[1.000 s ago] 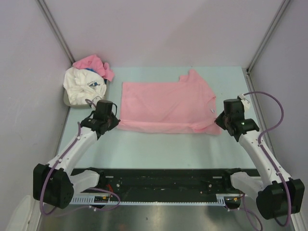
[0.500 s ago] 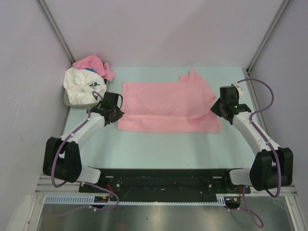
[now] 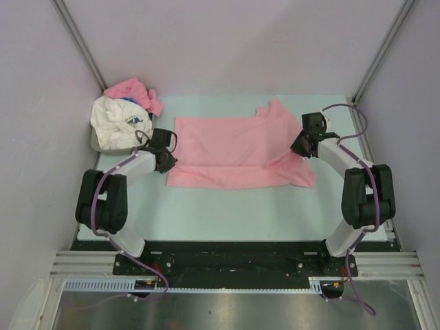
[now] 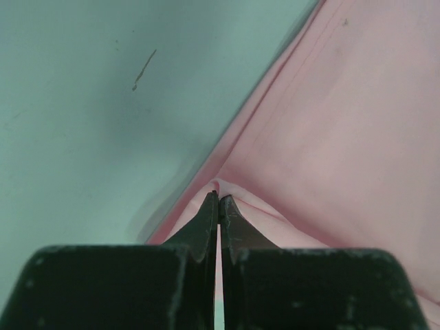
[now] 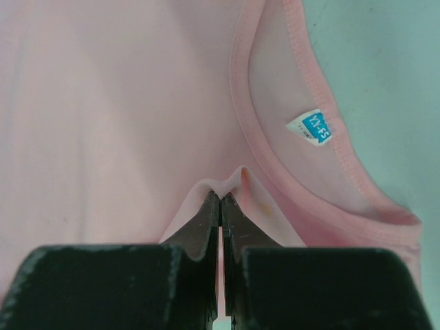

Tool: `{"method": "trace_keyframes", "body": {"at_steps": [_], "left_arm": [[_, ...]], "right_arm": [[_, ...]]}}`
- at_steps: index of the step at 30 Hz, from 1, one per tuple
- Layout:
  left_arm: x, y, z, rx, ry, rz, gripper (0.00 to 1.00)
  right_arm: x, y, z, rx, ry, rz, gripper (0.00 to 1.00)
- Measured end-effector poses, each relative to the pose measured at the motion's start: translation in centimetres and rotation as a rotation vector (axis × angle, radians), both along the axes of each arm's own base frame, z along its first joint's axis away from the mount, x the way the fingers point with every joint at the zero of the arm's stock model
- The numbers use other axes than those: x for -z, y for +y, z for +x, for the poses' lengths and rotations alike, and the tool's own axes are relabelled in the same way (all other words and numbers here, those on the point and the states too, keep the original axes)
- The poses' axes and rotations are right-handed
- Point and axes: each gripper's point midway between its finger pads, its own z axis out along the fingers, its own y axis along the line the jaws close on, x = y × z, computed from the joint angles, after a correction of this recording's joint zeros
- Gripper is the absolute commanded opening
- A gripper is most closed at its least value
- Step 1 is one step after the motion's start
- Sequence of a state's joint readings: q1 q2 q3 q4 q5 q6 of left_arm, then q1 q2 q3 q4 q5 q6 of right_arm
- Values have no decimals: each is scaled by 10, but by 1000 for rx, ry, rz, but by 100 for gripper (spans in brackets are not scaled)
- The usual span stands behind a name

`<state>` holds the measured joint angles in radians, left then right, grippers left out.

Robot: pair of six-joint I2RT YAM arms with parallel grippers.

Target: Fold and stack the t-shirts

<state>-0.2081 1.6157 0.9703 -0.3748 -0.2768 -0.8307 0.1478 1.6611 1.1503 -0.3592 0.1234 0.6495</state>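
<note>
A light-pink t-shirt lies spread in the middle of the table, its near part folded up over itself. My left gripper is shut on its left edge; the left wrist view shows the black fingers pinching a fold of pink cloth. My right gripper is shut on the shirt's right side, near the collar. The right wrist view shows a pinched ridge of the shirt beside the collar and its blue-and-white label. A white t-shirt with a blue print and another pink one lie crumpled at the back left.
The crumpled shirts sit in a pale basket against the left wall. Grey walls close in the table on the left, back and right. The arm bases stand on a black rail at the near edge.
Both grippers have carried the shirt's near edge away from me, over the shirt. The fold has moved toward the back and both arms are stretched further out.
</note>
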Motion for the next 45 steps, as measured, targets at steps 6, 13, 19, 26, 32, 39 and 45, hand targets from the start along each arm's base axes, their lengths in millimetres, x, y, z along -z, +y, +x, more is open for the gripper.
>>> {"method": "trace_keyframes", "body": {"at_steps": [6, 13, 19, 26, 32, 39, 45], "left_arm": [[7, -3, 21, -4, 6, -1, 1], [8, -3, 46, -14, -10, -4, 29], [17, 3, 47, -40, 19, 1, 100], [-1, 6, 27, -45, 6, -7, 100], [-75, -15, 13, 31, -183, -64, 100], [-85, -65, 11, 233, -221, -132, 100], [-49, -89, 25, 334, -137, -142, 100]], "right_arm": [[16, 5, 20, -4, 27, -3, 0], [19, 4, 46, 0, 15, -30, 11], [28, 1, 71, 15, 14, -70, 100], [5, 0, 68, 19, -24, -183, 100], [-70, 45, 42, -74, -156, -226, 100], [-64, 47, 31, -160, -107, -170, 100], [-2, 53, 11, -262, 49, -149, 100]]}}
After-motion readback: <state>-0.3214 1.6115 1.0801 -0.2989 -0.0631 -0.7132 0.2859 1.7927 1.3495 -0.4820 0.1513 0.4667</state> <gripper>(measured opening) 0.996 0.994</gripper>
